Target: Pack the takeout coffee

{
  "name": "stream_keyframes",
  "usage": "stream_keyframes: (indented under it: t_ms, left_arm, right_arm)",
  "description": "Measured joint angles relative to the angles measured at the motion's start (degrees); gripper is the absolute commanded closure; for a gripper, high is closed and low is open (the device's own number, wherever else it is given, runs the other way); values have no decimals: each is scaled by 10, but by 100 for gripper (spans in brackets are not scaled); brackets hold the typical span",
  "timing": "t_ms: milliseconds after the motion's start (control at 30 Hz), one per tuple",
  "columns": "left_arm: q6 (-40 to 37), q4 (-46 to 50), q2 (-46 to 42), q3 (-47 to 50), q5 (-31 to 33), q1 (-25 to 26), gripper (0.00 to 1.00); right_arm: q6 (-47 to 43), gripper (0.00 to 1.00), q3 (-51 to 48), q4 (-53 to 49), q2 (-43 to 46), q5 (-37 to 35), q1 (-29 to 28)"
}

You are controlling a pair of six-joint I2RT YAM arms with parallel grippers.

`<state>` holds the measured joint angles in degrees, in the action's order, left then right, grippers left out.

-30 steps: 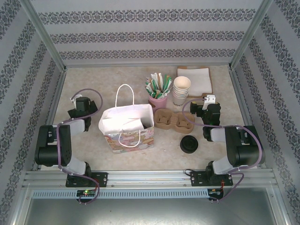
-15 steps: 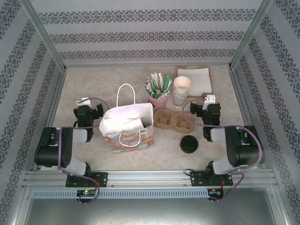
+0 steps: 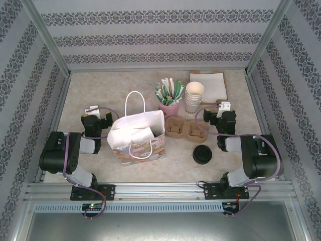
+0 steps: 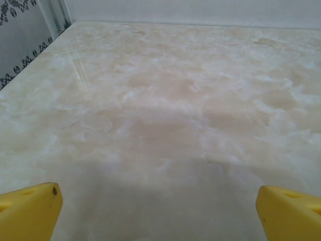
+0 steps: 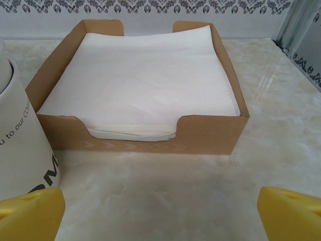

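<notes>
A white bag (image 3: 136,134) is standing open on the table (image 3: 100,85), with a cardboard carrier (image 3: 185,129) lying just to its right. Behind the carrier, a pink cup (image 3: 168,109) is holding sachets (image 3: 169,91) beside a stack of cups (image 3: 194,96). Napkins (image 5: 140,75) are sitting in a box (image 5: 200,133) at the back, and black lids (image 3: 202,154) are lying near the front.

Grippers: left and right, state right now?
Left gripper: open, empty, above the beige marbled tabletop.
Right gripper: open, empty, facing the brown cardboard tray of white paper napkins.
</notes>
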<state>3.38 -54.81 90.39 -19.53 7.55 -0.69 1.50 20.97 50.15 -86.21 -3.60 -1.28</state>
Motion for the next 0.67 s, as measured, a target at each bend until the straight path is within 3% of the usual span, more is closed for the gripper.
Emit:
stream_keyframes:
  t_ms: [667]
  left_arm:
    - [-15,0,0,-9,-20,0,0]
  right_arm:
    - [0,2,0,-2,-1,5,4]
